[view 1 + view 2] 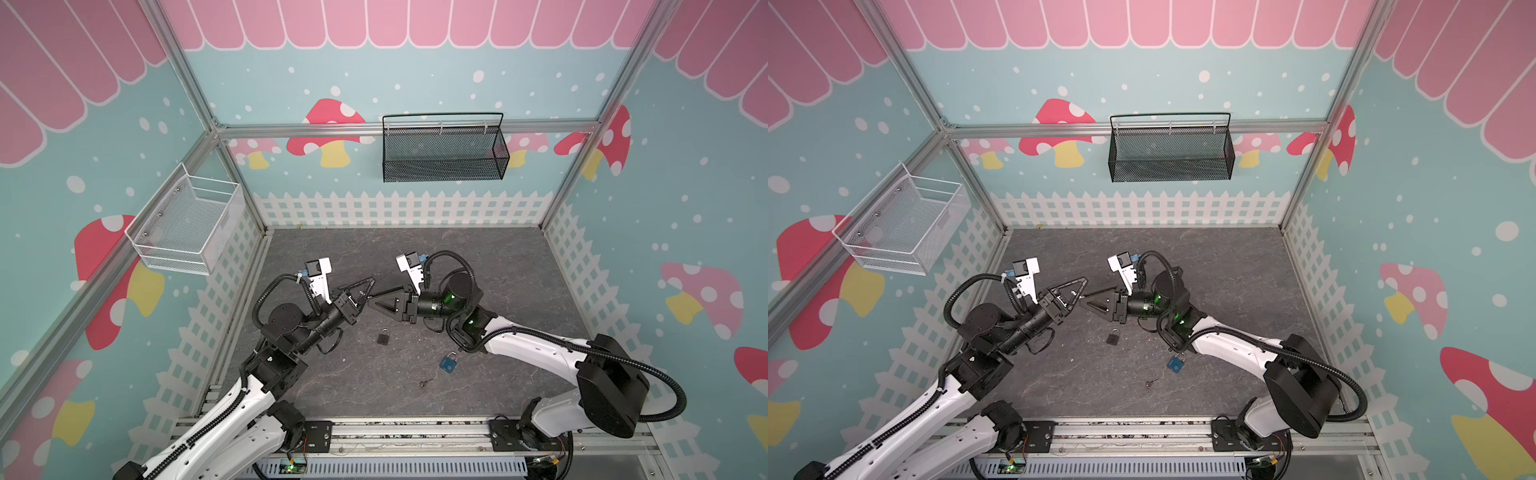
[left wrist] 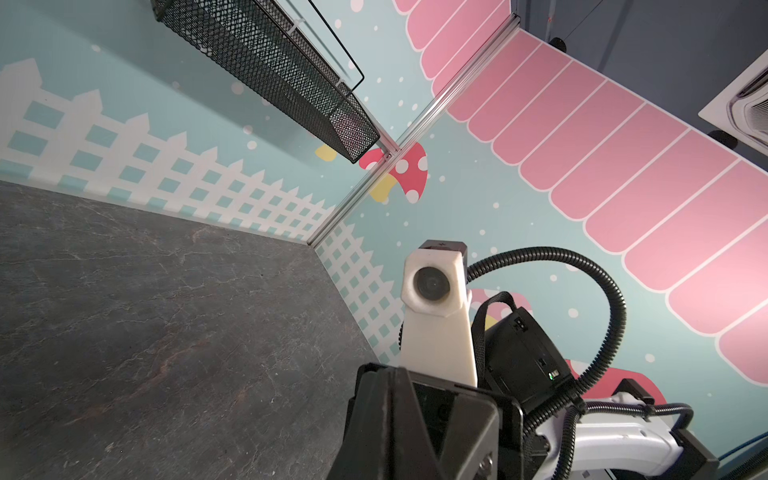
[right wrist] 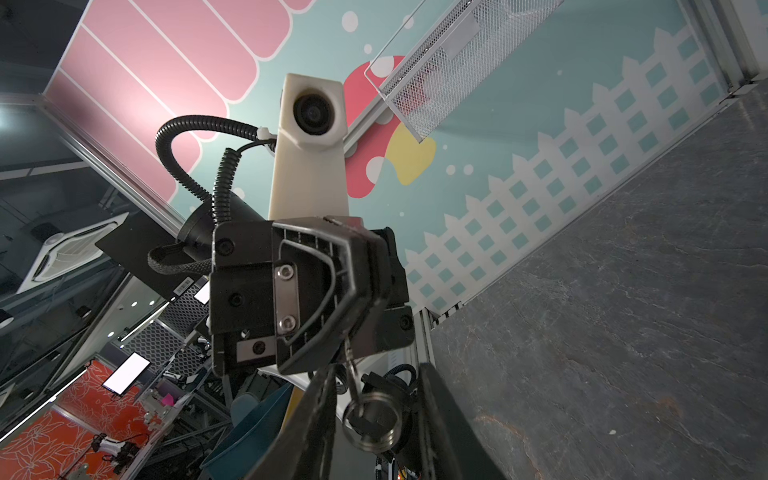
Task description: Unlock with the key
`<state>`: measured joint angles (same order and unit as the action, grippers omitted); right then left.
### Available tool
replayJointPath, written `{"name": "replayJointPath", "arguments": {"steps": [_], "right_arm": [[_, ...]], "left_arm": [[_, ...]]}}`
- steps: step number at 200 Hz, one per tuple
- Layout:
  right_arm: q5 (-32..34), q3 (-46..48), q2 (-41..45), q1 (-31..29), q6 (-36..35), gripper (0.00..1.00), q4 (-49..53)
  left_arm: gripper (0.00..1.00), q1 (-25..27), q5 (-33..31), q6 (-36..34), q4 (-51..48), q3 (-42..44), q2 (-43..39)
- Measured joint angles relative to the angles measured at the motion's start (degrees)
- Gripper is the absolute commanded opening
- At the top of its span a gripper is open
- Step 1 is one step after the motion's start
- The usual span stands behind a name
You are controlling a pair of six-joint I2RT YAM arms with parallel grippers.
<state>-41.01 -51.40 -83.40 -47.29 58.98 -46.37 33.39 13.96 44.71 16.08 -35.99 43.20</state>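
Grey stone-look tabletop (image 1: 498,257) amid mushroom-print teal walls (image 1: 291,83)

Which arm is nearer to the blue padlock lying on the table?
Right. The right arm passes close beside the blue padlock; the left arm is farther off, beyond the black padlock.

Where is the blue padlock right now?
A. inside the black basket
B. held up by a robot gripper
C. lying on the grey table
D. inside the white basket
C: the blue padlock lies flat on the grey table, and no gripper touches it.
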Motion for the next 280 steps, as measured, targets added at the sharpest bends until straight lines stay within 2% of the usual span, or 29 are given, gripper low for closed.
{"name": "replayJointPath", "arguments": {"steps": [63,84,118,173,191,208,246,280], "right_arm": [[-0.07,0.00,-0.07,0.00,0.26,0.15,-0.72],[0.00,0.00,-0.07,0.02,0.33,0.06,-0.81],[0.02,0.00,-0.04,0.00,0.24,0.00,-1.25],[0.11,0.00,-0.04,0.00,0.22,0.00,-1.22],[0.09,0.00,-0.02,0.00,0.11,0.00,-0.72],[0.04,0.00,0.13,0.04,-0.22,0.00,0.42],[-0.13,0.00,1.09,0.70,-0.94,0.00,3.43],[-1.01,-0.02,2.78,1.75,-1.79,0.00,5.81]], "left_arm": [[0.00,0.00,-0.07,0.00,0.13,0.00,0.85],[0.00,0.00,-0.26,0.00,0.24,0.00,0.85],[0.00,0.00,-0.50,0.00,0.24,0.00,0.85],[0.00,0.00,-0.90,0.00,0.15,0.00,0.85],[0.17,0.00,-0.96,-0.42,-0.68,-0.07,0.74],[0.22,-0.07,-0.92,-1.14,-2.82,-0.66,0.50],[0.26,-1.79,0.31,-1.77,-7.34,-2.56,-0.68],[0.27,-4.48,3.82,-1.42,-8.92,-2.73,-0.37]]}}
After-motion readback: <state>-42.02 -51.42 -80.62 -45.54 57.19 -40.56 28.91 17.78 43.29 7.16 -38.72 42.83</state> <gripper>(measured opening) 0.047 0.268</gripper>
